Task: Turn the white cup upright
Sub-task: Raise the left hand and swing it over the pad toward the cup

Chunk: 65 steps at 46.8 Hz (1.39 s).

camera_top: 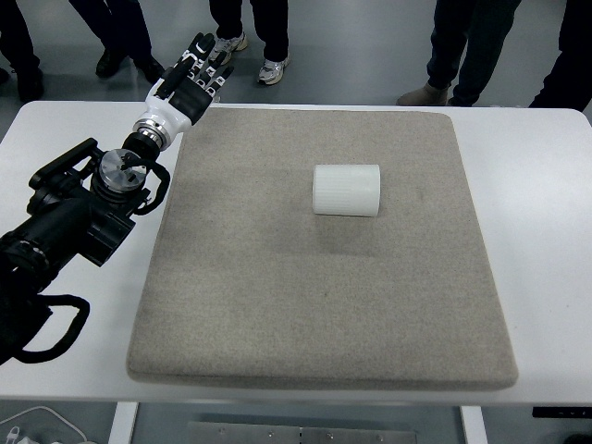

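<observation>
Seen from the top view, the white cup [347, 190] lies on its side near the middle of the grey mat [277, 314], a little toward the far edge. Its long axis runs left to right across the picture, so its rim and base face the two sides; which end is the mouth cannot be told from here. The left hand [191, 79] hovers at the far left corner of the mat, over the edge of the white surface [536, 231], fingers spread and holding nothing. The cup sits well apart from it, to the right and nearer the robot. No right arm shows, so the left hand is the only one placed to reach. It would likely have to travel diagonally across the mat to meet the cup's side. People's legs [458, 46] stand beyond the far edge.
</observation>
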Each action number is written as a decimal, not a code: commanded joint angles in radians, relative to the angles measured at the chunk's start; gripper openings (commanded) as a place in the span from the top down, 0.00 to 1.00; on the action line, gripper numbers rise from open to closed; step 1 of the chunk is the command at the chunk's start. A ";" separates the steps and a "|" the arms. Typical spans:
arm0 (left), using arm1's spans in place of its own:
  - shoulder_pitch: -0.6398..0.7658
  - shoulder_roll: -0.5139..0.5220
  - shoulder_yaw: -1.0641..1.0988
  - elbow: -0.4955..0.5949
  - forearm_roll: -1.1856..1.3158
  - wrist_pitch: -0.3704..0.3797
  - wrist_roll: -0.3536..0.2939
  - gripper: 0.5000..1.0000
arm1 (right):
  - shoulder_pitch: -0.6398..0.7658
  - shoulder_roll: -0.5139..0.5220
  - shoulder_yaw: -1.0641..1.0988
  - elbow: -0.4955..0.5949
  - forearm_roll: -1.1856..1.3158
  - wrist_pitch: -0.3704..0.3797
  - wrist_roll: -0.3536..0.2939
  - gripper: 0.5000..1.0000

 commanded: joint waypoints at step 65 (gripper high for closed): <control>-0.103 0.012 0.031 0.002 0.431 -0.091 0.003 0.02 | 0.000 0.000 0.000 0.000 0.000 0.000 0.000 0.14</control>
